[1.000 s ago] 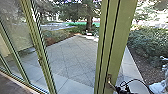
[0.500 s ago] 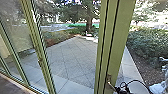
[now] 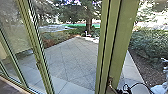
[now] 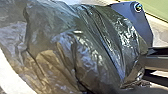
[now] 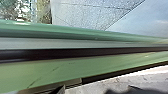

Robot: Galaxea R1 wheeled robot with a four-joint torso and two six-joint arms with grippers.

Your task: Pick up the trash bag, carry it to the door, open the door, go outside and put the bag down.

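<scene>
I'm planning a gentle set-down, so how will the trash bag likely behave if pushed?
The trash bag will probably give and fold, since its thin dark film is creased all over. It may feel slippery, judging by its glossy highlights. It seems unlikely to roll far, given its slack, uneven shape.

Building's glazed threshold (image 3: pixel 15 82), paved yard (image 3: pixel 72 60), shrubs (image 3: pixel 147 45) outside.

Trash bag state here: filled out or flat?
Filled out: in the left wrist view the trash bag swells wide and rounded. How full, I cannot tell.
</scene>
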